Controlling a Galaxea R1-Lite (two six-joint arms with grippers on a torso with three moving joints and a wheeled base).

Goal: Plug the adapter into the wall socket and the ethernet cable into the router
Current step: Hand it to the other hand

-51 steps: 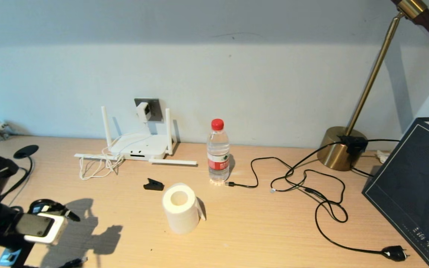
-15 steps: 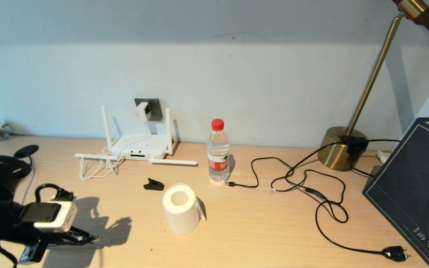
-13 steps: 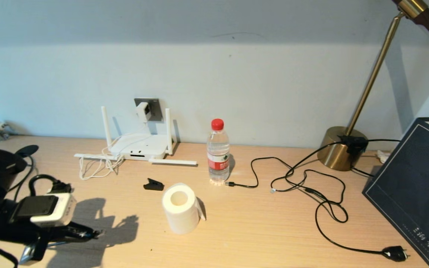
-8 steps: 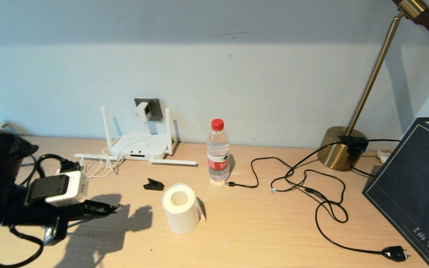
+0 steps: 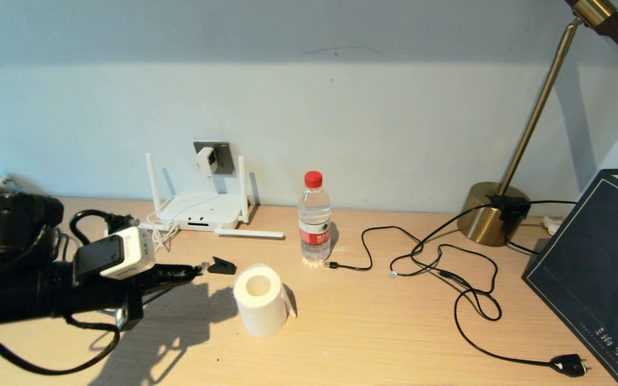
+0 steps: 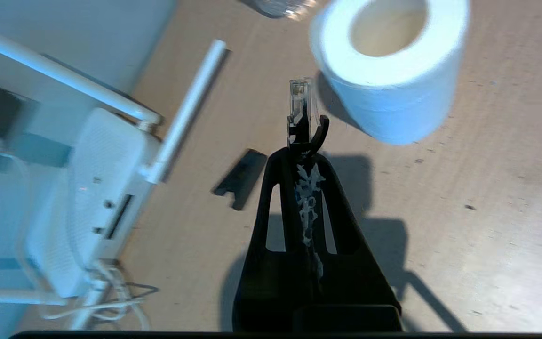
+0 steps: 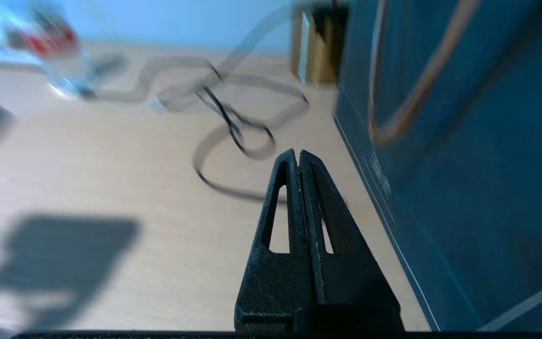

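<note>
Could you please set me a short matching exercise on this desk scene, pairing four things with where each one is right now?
Things:
1. adapter
2. ethernet cable
3. router
4. paper roll

Places:
A. lying flat on the desk below the wall socket
B. clamped in the left pincer, its clear connector pointing forward
C. standing on end between the left pincer and the water bottle
D. seated in the wall socket

Pairs: 1-D, 2-B, 3-A, 4-C

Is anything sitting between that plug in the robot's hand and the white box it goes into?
Nothing visible. The left hand holds the ethernet cable above bare desk; a small black clip lies just beside the route to the router.
</note>
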